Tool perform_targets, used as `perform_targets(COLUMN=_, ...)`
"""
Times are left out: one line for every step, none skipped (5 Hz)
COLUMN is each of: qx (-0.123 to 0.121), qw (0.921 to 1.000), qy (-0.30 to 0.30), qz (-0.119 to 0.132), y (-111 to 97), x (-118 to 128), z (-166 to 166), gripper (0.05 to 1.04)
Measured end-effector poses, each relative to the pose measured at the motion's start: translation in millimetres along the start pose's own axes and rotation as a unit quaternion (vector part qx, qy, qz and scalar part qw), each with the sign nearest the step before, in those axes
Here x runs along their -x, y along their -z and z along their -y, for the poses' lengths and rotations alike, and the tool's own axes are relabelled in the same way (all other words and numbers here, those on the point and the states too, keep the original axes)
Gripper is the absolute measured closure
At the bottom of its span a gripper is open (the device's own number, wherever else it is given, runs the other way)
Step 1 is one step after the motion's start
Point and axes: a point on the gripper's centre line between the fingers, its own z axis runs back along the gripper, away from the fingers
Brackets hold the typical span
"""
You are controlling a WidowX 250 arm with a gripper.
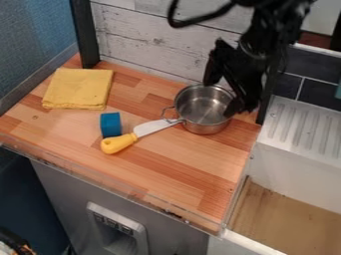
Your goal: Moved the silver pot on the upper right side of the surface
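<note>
The silver pot (pixel 202 113) stands upright on the wooden surface (pixel 180 159), toward its upper right side. Its wire handle points left. My black gripper (pixel 221 98) hangs from the top right over the pot, with its fingers apart. One fingertip is above the pot's back rim and the other is by its right rim, hiding part of that side. I see the gripper open, and I cannot tell whether it touches the pot.
A knife with a yellow handle (pixel 118 143) lies left of the pot, blade end by the pot's handle. Near it is a blue block (pixel 110 124). A folded yellow cloth (pixel 79 88) lies back left. The white sink (pixel 299 164) adjoins on the right; a plank wall (pixel 153 42) stands behind.
</note>
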Motion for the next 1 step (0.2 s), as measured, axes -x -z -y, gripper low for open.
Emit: perform_targets(qx=-0.011, qw=0.9995, qy=-0.003, qz=0.029, y=-15.2, x=13.8, z=-3.7, gripper=0.083)
